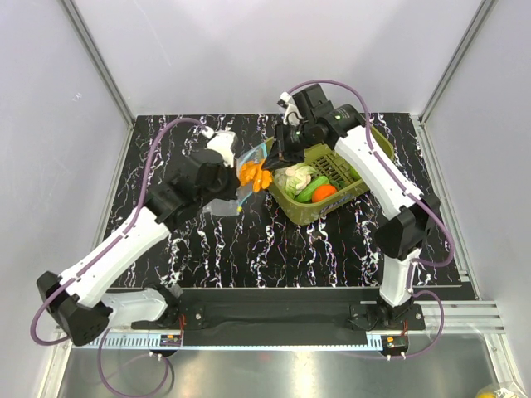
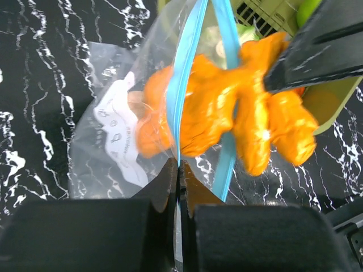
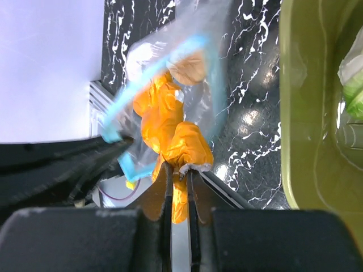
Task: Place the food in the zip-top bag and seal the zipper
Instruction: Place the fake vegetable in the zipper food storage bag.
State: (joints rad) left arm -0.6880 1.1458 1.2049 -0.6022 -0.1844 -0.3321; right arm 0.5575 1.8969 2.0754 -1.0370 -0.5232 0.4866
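The clear zip-top bag (image 1: 235, 189) hangs above the table, its light-blue zipper (image 2: 182, 90) open as a loop. My left gripper (image 2: 179, 165) is shut on one side of that zipper strip. My right gripper (image 3: 178, 170) is shut on the shiny, lumpy orange item and holds it in the bag's mouth (image 1: 255, 174). A beige garlic bulb (image 3: 189, 67) lies inside the bag. In the olive-green tub (image 1: 362, 186) lie a white cauliflower (image 1: 297, 177), a green cucumber (image 1: 309, 190) and an orange round fruit (image 1: 324, 192).
The olive-green tub (image 3: 309, 113) stands right of the bag on the black marbled table (image 1: 249, 249). White walls and metal rails close the table at the back and sides. A white printed label (image 2: 119, 133) shows on the bag.
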